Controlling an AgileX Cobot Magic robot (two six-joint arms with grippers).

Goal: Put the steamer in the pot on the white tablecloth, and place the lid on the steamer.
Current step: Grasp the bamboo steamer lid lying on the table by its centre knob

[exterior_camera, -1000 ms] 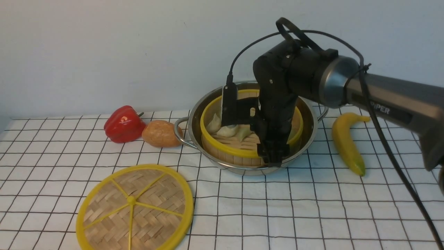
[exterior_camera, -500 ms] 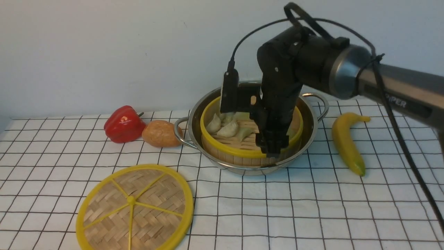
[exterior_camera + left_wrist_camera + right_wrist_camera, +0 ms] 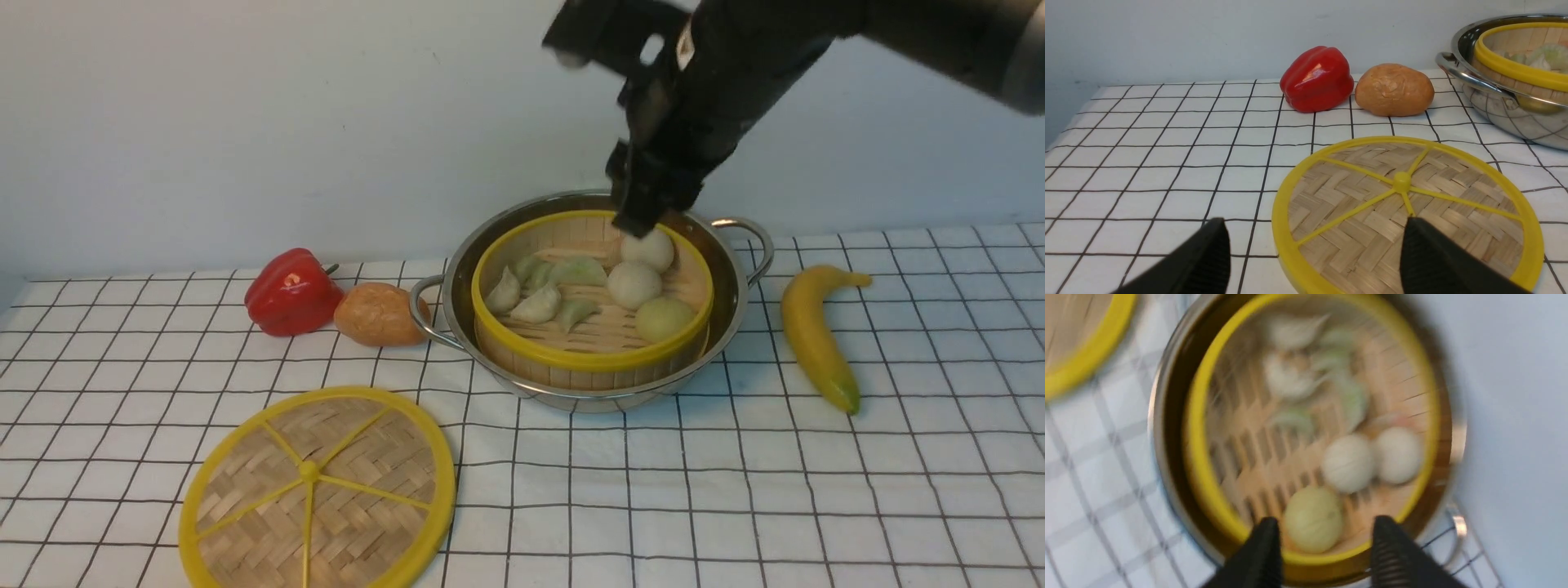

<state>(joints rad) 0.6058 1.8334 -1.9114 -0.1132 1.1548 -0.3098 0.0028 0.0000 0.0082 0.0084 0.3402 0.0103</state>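
Halfway there, I'd judge: the basket (image 3: 596, 360) of dumplings and buns sits inside the pot (image 3: 584, 397), and the right gripper (image 3: 1327, 535) is above it, fingers apart with nothing between them. Still to do is the lid (image 3: 367, 457), lying flat on the tablecloth (image 3: 563, 490) near the left gripper (image 3: 1314, 245), whose fingers are spread and empty

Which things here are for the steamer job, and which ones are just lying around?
For the job:
- steamer, with its dumplings and buns, already in the pot
- pot
- lid, on the cloth
- white cloth, under the pot

Just lying around:
- red pepper
- brown lumpy thing, maybe a potato or bread
- banana
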